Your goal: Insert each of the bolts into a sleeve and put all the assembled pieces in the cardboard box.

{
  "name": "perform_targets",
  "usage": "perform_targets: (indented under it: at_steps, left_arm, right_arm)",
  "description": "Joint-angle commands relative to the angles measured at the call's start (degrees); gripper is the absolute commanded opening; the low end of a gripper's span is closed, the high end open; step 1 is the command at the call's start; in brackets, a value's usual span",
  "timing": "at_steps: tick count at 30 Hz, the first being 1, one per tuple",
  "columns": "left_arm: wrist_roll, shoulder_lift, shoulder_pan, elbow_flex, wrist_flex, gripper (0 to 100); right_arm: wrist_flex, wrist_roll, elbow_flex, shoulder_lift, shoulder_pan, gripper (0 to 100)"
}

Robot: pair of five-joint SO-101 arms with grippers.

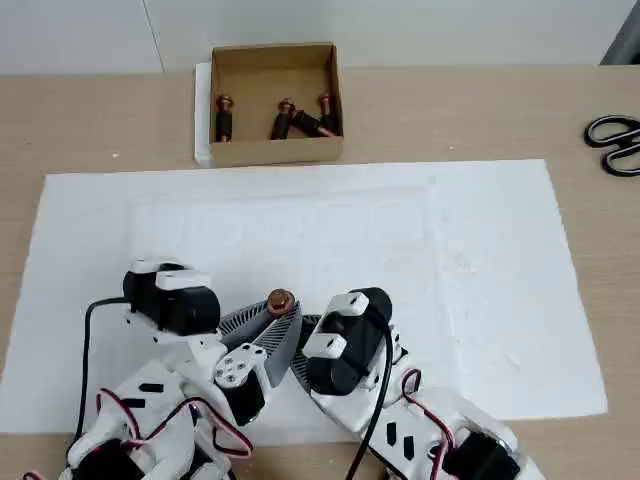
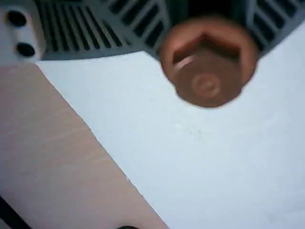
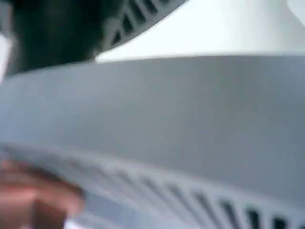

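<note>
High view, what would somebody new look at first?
Probably the shiny copper bolt poking up where the two arms lean together at the near edge of the white sheet. Next comes the cardboard box at the far side, with dark, copper-topped pieces lying inside. There are also scissors at the picture's right edge.

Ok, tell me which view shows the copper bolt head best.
The left wrist view: the bolt head is close up, its hex top and round flange plain. The high view shows the bolt head small, where the two arms meet; the right wrist view catches a copper patch, shape unclear.
</note>
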Motion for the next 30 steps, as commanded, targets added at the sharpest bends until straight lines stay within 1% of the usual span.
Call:
perform_targets:
  at_steps: [1,6,11,13,15,17,19,27,30]
  left_arm:
    - [-0.53,0.53,1.85,0.66,0.18,1]
    - [-0.62,0.35,1.85,0.57,-0.26,1]
    - [-0.62,0.35,1.58,0.92,-3.69,2]
    - [-0.62,0.35,1.58,2.07,-5.27,5]
    - [-0.62,0.35,1.58,3.47,-6.51,12]
    - [-0.62,0.53,1.76,4.53,-6.68,18]
    - [-0.62,0.53,1.76,4.88,-6.68,21]
    - [-0.70,0.53,1.32,4.70,-6.51,21]
    - [-3.52,0.62,-2.02,4.70,-6.59,21]
  right_arm:
    - [-3.38,2.37,-0.88,-0.57,0.04,0.4]
    - [-4.18,2.37,-0.88,-0.57,3.21,0.4]
    - [-4.18,2.37,-0.88,-0.57,3.21,0.4]
    - [-4.00,2.37,-0.88,-0.57,3.21,0.4]
    - [-3.82,2.37,-0.79,-0.57,3.21,0.4]
    - [-3.74,2.37,-0.70,-0.57,3.21,0.4]
    - [-3.65,2.37,-0.70,-0.57,3.21,0.4]
    - [-3.65,2.37,0.26,-0.57,3.21,0.4]
    - [-3.65,2.37,0.44,-0.57,3.21,0.4]
